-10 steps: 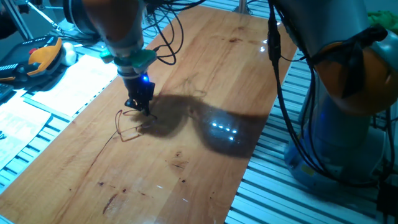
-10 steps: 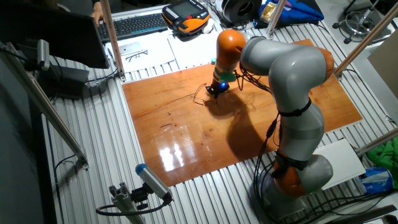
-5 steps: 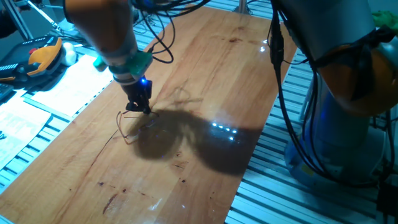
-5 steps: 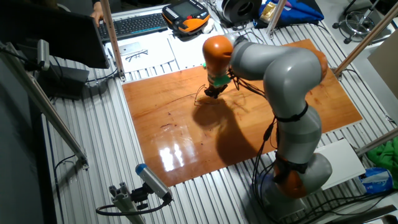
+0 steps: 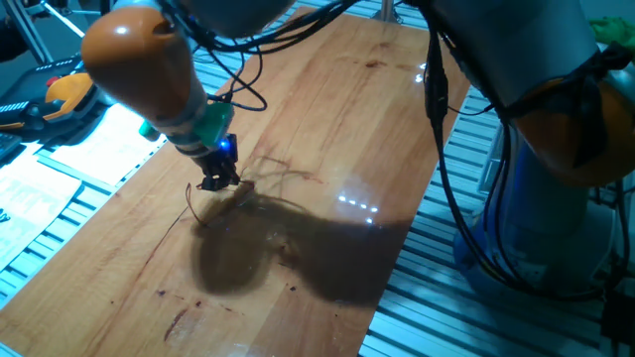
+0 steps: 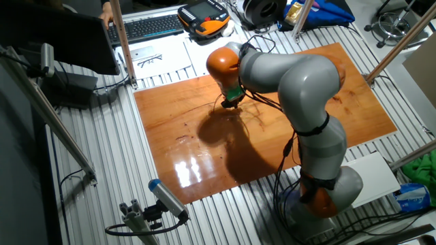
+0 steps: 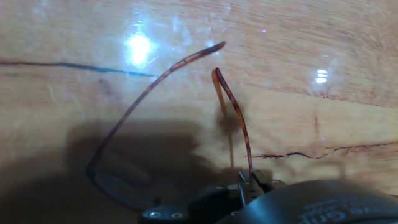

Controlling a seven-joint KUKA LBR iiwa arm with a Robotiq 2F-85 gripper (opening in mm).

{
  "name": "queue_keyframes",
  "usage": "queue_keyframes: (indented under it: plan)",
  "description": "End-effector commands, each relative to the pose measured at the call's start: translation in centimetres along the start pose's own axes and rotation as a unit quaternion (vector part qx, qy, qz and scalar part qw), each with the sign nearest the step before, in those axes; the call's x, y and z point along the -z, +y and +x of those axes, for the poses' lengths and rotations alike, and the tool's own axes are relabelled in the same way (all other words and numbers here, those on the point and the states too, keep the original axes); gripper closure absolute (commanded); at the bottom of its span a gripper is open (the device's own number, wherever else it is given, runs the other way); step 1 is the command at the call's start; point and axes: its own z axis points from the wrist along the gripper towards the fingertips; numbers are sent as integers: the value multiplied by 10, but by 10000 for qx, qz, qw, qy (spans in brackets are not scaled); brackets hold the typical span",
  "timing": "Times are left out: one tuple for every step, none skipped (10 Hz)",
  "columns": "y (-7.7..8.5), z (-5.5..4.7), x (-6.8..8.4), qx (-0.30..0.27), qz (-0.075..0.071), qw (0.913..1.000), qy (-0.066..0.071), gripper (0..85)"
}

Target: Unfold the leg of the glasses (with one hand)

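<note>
The tool is clamping 1 leg of the glasses, lying near the wooden surface's left edge.

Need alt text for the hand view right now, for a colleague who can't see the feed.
Close-up of thin reddish-brown glasses on a glossy wooden table: one long leg runs diagonally toward a bright light reflection, and a second curved leg rises from the dark gripper at the bottom edge. Shadow covers the lower left.

Glossy wooden tabletop, ribbed metal bench, lamp glare.
</note>
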Motion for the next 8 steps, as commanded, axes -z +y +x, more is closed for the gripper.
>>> queue_keyframes:
  plan:
    - [0,-2,-3,-25,-104,9999,19,850]
    - [-1,-3,-6,-59,-215,9997,33,850]
    - [-3,-4,-9,-109,-296,9995,61,850]
    - [-4,-5,-9,-142,-376,9992,81,850]
    - [-7,-6,-9,-134,-387,9991,103,850]
    - [-10,-7,-9,-140,-405,9990,124,850]
    - [-13,-8,-10,-140,-390,9991,126,850]
    - [-14,-8,-13,-187,-375,9990,137,850]
